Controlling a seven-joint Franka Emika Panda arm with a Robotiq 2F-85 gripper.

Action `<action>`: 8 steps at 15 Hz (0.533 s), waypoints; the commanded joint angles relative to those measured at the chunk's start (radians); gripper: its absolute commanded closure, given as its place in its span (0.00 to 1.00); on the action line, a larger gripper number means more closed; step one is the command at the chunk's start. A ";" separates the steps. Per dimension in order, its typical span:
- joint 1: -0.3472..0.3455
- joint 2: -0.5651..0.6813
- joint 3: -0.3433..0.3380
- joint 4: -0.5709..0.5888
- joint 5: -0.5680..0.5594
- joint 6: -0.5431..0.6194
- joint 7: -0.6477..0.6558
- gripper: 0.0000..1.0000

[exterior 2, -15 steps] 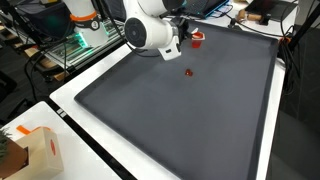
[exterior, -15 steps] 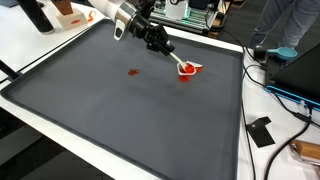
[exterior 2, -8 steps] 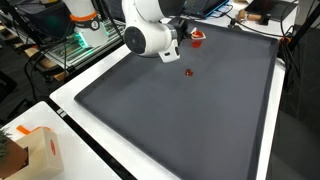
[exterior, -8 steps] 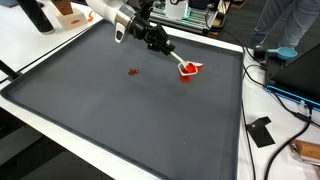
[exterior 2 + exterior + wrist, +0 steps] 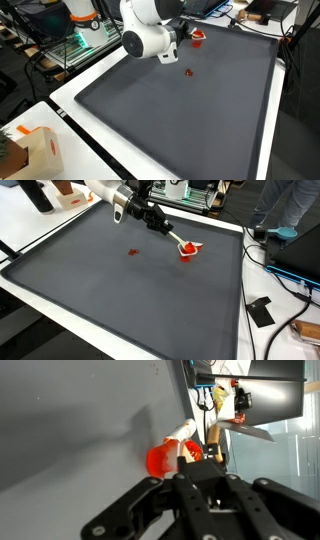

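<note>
Wrist view: gripper [image 5: 192, 460] at red cup [image 5: 160, 459], jaws hidden, hold uncertain.
A nudge could tip the cup or shove it toward the mat [image 5: 120, 290] edge beyond the gripper.

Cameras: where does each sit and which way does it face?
Exterior view: above a corner of the dark mat, looking across it; arm and gripper enter top left, at the red cup.
Exterior view: above a mat edge, looking along it; the arm's white joint fills top centre.
Wrist view: behind the gripper, facing the red cup; black linkage below.
Shared: red cup in all three; small red piece in both exterior views.
</note>
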 commanded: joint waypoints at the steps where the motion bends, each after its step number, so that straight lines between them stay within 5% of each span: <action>1: -0.006 0.018 -0.012 0.013 0.018 -0.036 0.054 0.94; 8: -0.014 -0.002 -0.016 0.020 0.016 -0.084 0.089 0.94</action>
